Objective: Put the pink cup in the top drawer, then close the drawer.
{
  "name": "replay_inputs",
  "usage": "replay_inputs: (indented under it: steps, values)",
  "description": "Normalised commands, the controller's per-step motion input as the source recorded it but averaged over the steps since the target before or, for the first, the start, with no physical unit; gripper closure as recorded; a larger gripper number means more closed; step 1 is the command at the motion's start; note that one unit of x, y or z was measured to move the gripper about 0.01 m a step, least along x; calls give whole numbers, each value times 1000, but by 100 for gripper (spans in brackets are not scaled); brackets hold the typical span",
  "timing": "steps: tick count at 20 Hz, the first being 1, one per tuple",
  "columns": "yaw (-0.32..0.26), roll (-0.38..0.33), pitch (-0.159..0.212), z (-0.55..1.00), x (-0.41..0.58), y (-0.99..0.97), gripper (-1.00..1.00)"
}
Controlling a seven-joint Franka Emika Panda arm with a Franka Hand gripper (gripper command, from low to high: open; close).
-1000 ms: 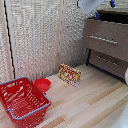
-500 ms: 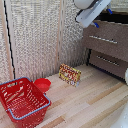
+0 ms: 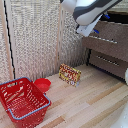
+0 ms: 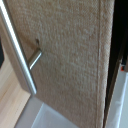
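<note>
I see the arm [image 3: 92, 12] high at the storage unit [image 3: 107, 47]; wrist view filled by a brown drawer front [image 4: 65, 60] with its bar handle [image 4: 17, 50] running lengthwise just beside | jaws: cannot tell | pink recepticle: not visible, possibly already inside | next: push drawer shut

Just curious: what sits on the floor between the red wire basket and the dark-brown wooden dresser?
In the exterior view, a red shallow bowl beside the red wire basket, then a small patterned box, then bare floor before the dark-brown wooden dresser.
</note>
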Motion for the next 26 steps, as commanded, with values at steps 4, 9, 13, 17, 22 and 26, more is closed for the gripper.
replay_inputs:
  steps: [4, 9, 13, 17, 22, 26]
  values:
    - [159, -375, 52, -172, 0, 0, -100]
    - [165, -367, 46, -347, 94, 53, -100]
    - [156, -251, 70, -627, 137, 316, -100]
    - [153, -184, 72, -592, 92, 388, -100]
    - [149, -116, 39, -140, 45, 7, -100]
    - [46, -102, 11, 409, 0, -281, -100]
